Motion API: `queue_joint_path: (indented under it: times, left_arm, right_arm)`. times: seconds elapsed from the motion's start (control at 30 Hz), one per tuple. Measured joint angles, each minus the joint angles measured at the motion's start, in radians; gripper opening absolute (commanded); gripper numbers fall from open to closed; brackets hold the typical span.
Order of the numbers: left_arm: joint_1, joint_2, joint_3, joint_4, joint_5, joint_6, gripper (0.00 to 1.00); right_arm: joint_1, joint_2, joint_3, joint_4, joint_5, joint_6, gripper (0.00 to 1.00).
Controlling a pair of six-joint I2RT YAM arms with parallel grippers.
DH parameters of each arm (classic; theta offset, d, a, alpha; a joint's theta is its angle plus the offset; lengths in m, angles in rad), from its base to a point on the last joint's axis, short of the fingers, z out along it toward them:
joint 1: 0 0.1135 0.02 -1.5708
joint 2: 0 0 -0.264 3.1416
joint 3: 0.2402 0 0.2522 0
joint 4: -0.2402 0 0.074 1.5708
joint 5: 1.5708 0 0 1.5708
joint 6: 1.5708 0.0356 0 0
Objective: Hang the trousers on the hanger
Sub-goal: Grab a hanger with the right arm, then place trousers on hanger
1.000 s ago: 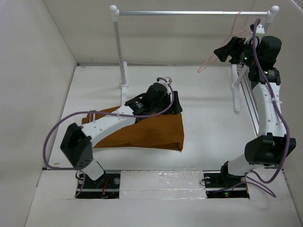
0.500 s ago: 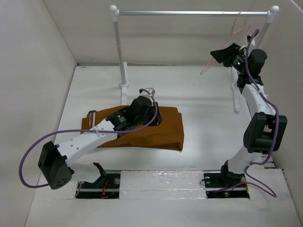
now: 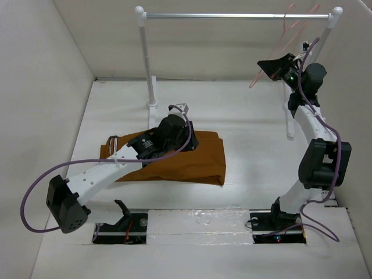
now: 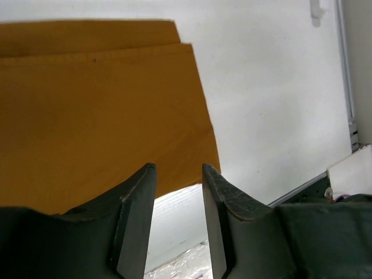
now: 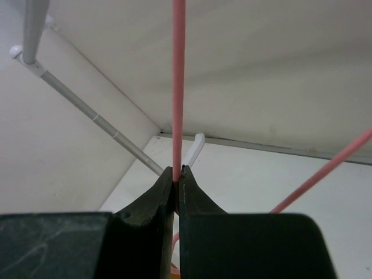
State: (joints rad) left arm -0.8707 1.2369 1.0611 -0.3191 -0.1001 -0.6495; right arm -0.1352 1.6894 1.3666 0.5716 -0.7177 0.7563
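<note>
The rust-brown trousers (image 3: 203, 165) lie folded flat on the table in the top view, and their right edge (image 4: 116, 110) fills the left wrist view. My left gripper (image 3: 187, 141) hovers over them. Its jaws (image 4: 177, 174) stand partly open, and the trousers' edge and bare table show between them. The pink wire hanger (image 3: 290, 43) hangs by its hook from the right end of the silver rail. My right gripper (image 3: 268, 65) is raised beside it, shut (image 5: 177, 170) on one straight pink wire of the hanger (image 5: 178, 87).
The silver rail (image 3: 232, 16) runs across the back on two white posts, one at the left (image 3: 145, 58) and one at the right (image 3: 290, 110). White walls close in the left, back and right sides. A foil-taped strip (image 3: 197, 218) marks the near edge.
My right gripper has closed onto the hanger wire. The left arm has drawn back to the left over the trousers, and its jaws have narrowed.
</note>
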Motion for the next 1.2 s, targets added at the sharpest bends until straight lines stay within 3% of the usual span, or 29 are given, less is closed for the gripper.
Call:
queue_joint_path:
  times: [0.27, 0.4, 0.53, 0.73, 1.0, 1.2]
  left_arm:
    - [0.0, 0.096, 0.298, -0.028, -0.008, 0.068, 0.5]
    - [0.0, 0.175, 0.469, -0.023, -0.004, 0.113, 0.64]
    - [0.0, 0.264, 0.62, -0.011, 0.015, 0.15, 0.69]
    - [0.0, 0.401, 0.763, 0.064, 0.038, 0.199, 0.7]
    - [-0.019, 0.652, 0.84, 0.166, 0.025, 0.219, 0.68]
    - [-0.027, 0.775, 0.842, 0.187, 0.017, 0.2, 0.53]
  right_arm:
    - [0.003, -0.08, -0.021, -0.008, -0.046, -0.002, 0.0]
    - [0.006, -0.135, -0.112, -0.009, -0.082, -0.017, 0.0]
    - [0.006, -0.177, -0.209, -0.054, -0.113, -0.062, 0.0]
    - [0.024, -0.28, -0.366, -0.204, -0.128, -0.181, 0.0]
    - [0.155, -0.444, -0.552, -0.362, -0.127, -0.278, 0.0]
    - [0.185, -0.5, -0.632, -0.407, -0.123, -0.296, 0.0]
